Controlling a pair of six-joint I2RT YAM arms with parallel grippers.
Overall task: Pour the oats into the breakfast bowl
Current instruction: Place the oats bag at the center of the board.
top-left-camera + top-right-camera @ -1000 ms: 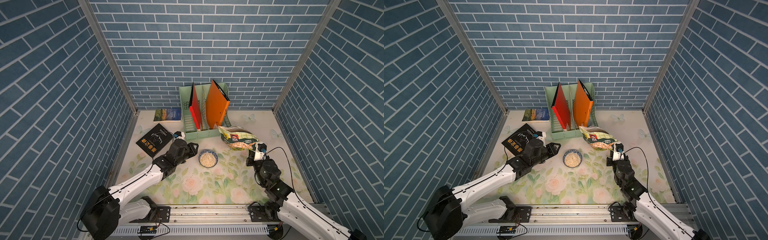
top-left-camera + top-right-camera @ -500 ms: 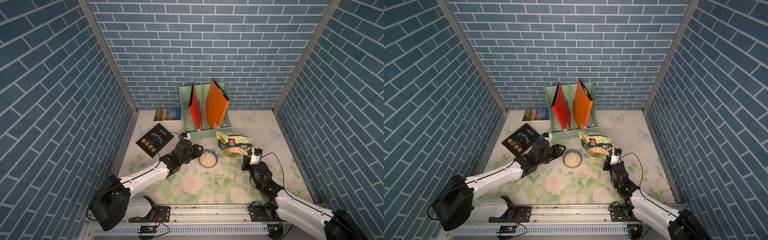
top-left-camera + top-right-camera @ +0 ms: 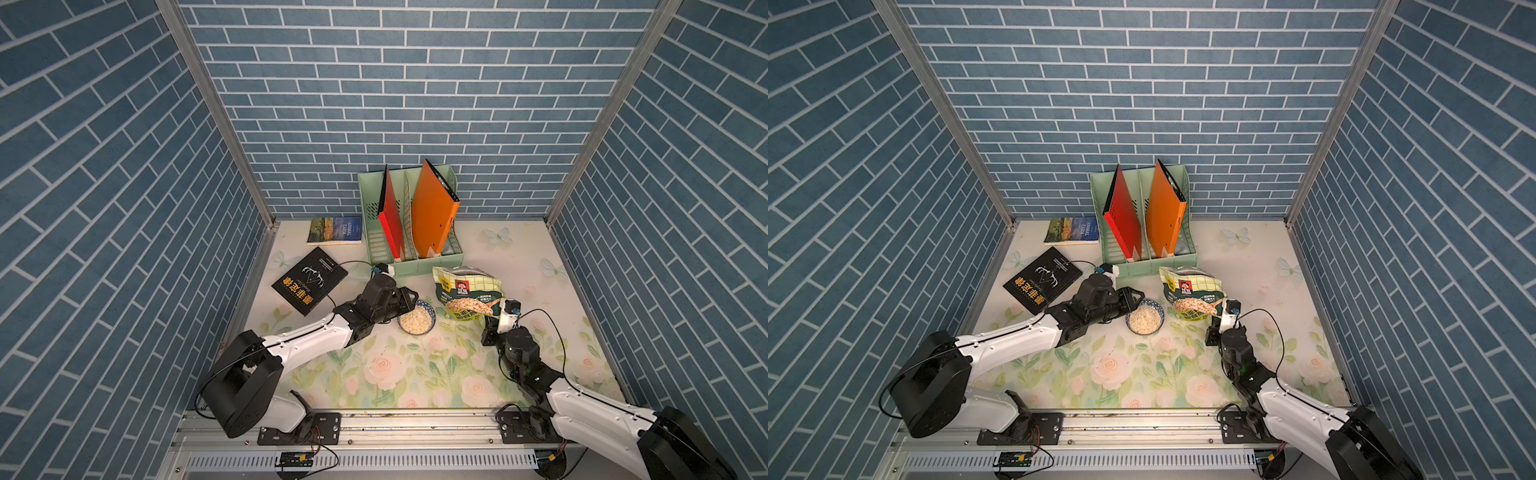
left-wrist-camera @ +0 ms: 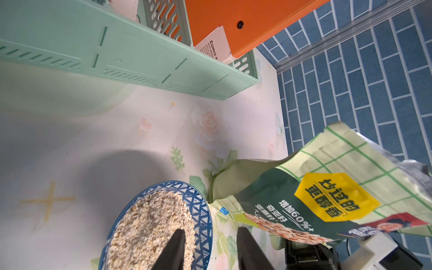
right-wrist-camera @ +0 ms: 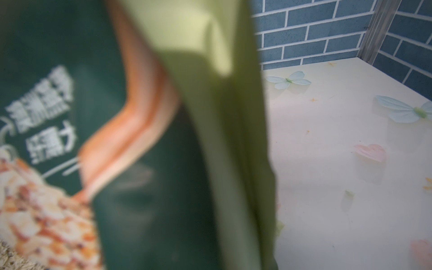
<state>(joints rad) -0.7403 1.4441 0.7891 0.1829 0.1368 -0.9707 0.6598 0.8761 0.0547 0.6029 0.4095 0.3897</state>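
While the right gripper (image 3: 490,321) is clamped on a lower corner of the green-and-cream pouch (image 4: 327,198), which stands on the floral table (image 3: 415,374) just beside the breakfast bowl (image 4: 203,210), the left gripper (image 4: 209,230) hangs with jaws apart astride the bowl's rim, one finger over the oats (image 4: 149,224) filling it. The pouch reads "炒过的更醇香" on a yellow patch, with "增加60%+" and "奇亚籽" beside it. The orange folder (image 4: 233,14) has a white label reading "Comix", and the book (image 3: 336,230) by the back wall reads "ANIMAL FARM".

Floral table (image 3: 519,257): bowl (image 3: 432,312), black book (image 3: 309,280), blue book (image 3: 336,230), green file rack (image 3: 415,268).
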